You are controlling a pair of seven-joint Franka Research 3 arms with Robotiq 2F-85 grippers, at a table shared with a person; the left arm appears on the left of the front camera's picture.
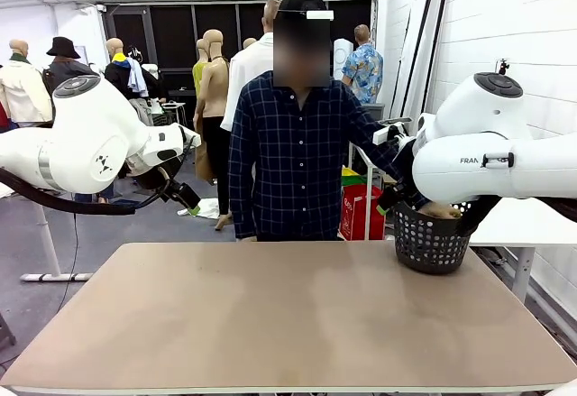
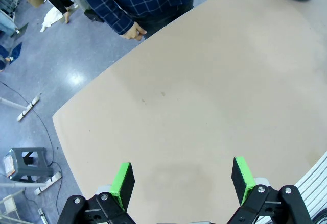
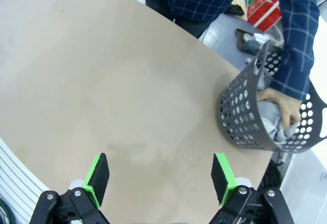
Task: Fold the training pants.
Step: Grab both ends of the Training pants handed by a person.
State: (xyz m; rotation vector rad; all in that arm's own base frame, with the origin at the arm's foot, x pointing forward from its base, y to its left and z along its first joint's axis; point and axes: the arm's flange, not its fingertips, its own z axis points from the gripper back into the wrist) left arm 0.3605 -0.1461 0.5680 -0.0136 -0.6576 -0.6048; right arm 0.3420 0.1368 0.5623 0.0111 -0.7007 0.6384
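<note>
Jaws on both arms are spread wide with nothing between them. On the left jaws you can see the green pads (image 2: 122,182) hanging over bare counter (image 2: 204,91). The right jaws, pads (image 3: 97,175) likewise apart, hang over the counter too, with the black perforated basket (image 3: 240,117) off to one side of that wrist view. As for the training pants (image 3: 273,127), they're in that basket. Only a light grey bunch shows down inside, so I can't make out waistband or legs. A person in a dark blue checked shirt (image 1: 297,143) stands at the far side with one hand (image 3: 283,106) down in the basket, on the grey fabric. Can't tell whether it's actually gripping it. Their other hand (image 2: 135,31) is at the counter's far edge. From the front, the basket sits on the counter's far right corner, partly behind the right arm (image 1: 487,152).
</note>
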